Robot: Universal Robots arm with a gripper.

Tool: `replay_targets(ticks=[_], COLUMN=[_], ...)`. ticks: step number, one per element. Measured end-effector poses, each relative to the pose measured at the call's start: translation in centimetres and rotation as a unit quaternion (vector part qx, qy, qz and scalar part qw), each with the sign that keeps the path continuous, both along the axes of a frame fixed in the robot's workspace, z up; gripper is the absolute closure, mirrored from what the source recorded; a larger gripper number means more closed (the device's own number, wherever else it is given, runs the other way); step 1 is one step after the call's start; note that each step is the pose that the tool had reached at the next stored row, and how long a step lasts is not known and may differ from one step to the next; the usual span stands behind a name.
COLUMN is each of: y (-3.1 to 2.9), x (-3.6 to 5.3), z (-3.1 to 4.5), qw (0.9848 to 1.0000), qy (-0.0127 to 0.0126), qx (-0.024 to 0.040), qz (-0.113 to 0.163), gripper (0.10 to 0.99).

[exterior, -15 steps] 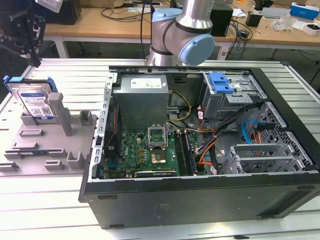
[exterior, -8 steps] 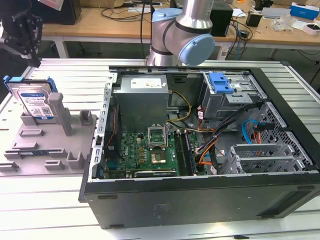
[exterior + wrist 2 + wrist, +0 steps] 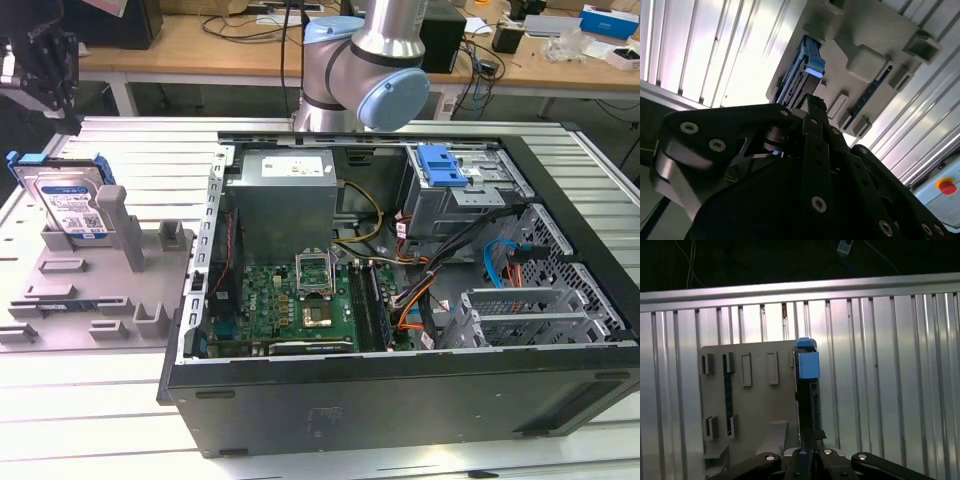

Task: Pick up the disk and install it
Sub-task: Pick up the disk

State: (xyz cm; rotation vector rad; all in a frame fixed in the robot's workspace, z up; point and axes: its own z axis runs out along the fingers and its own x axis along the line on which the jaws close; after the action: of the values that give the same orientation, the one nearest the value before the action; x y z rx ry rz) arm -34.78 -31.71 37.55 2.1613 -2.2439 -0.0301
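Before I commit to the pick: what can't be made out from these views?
1. Lower part of the disk: exterior view, hidden behind the grey holder.
2. Its label: both wrist views see it edge-on.
3. Its near end: first wrist view, covered by the gripper.

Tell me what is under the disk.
The disk stands on edge in a slot of the grey holder plate, which lies on the ribbed metal table. The slot's walls hide its bottom edge.
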Motion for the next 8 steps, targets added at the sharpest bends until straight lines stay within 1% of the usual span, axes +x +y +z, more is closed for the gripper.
replay_targets(ticks=[2, 3, 4, 5, 7, 8], y=[0.00, 0.00, 0.00, 0.00, 0.01, 0.00], x=[0.00, 0.00, 0.00, 0.00, 0.00, -0.01], z=[0.00, 0.00, 0.00, 0.00, -0.01, -0.01], qw=[0.9999, 0.9996, 0.9995, 0.9992, 0.9988, 0.9988], qy=[0.0000, 0.0000, 0.0000, 0.0000, 0.0000, 0.0000], qx=[0.0000, 0.0000, 0.0000, 0.0000, -0.0010, -0.0013], qz=[0.015, 0.027, 0.033, 0.041, 0.048, 0.048], gripper=[0.851, 0.792, 0.792, 0.729, 0.604, 0.604])
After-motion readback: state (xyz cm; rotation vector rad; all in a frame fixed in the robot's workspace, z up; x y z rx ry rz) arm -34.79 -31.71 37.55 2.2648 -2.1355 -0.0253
